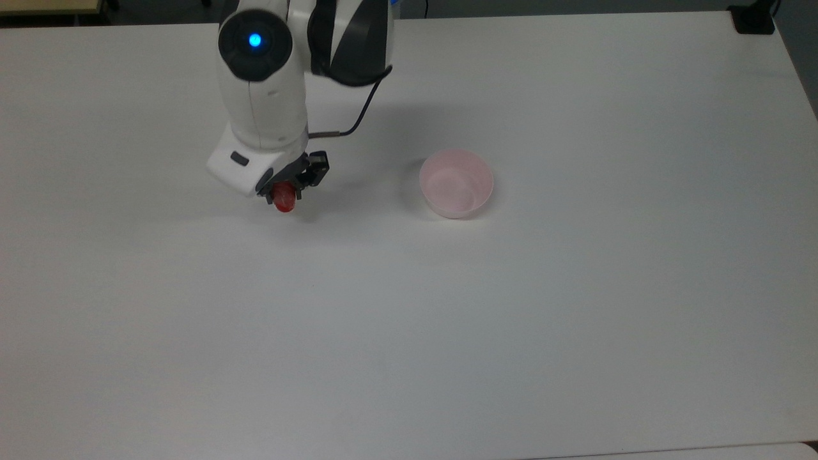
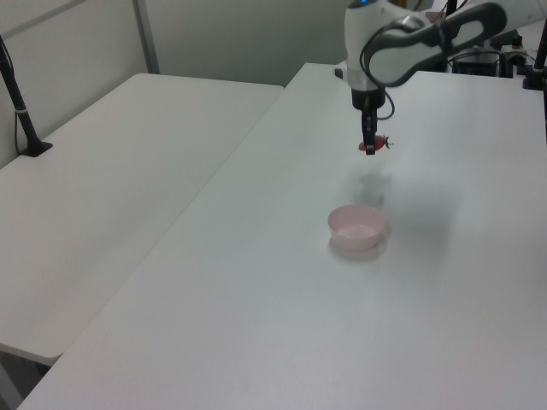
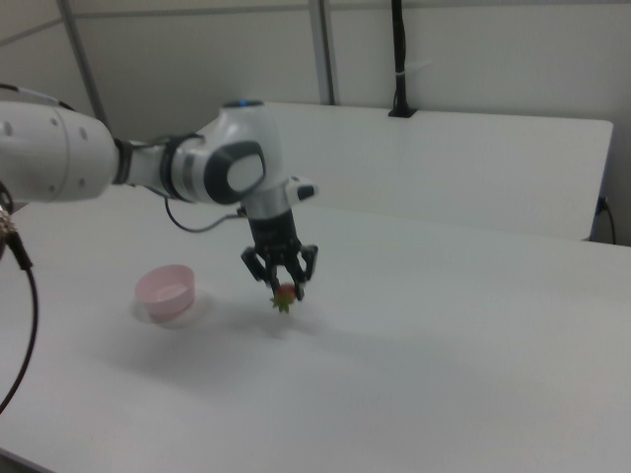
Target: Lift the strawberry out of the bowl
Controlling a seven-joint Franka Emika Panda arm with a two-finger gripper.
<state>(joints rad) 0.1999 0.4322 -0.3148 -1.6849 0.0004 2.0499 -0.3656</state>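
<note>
The red strawberry (image 1: pixel 284 198) (image 2: pixel 370 147) (image 3: pixel 285 295) hangs in the air above the white table, its green cap pointing down in the right view. My gripper (image 1: pixel 289 190) (image 2: pixel 370 142) (image 3: pixel 283 283) is shut on it, held well to the top view's left of the bowl. The pale pink bowl (image 1: pixel 456 183) (image 2: pixel 356 227) (image 3: pixel 167 292) stands upright on the table with nothing inside it.
The white table (image 1: pixel 409 332) stretches wide around the bowl. A second white table (image 2: pixel 111 179) (image 3: pixel 444 158) adjoins it, with a black post (image 2: pixel 19 102) (image 3: pixel 398 59) clamped at its edge. A black block (image 1: pixel 754 19) sits at the top view's far right corner.
</note>
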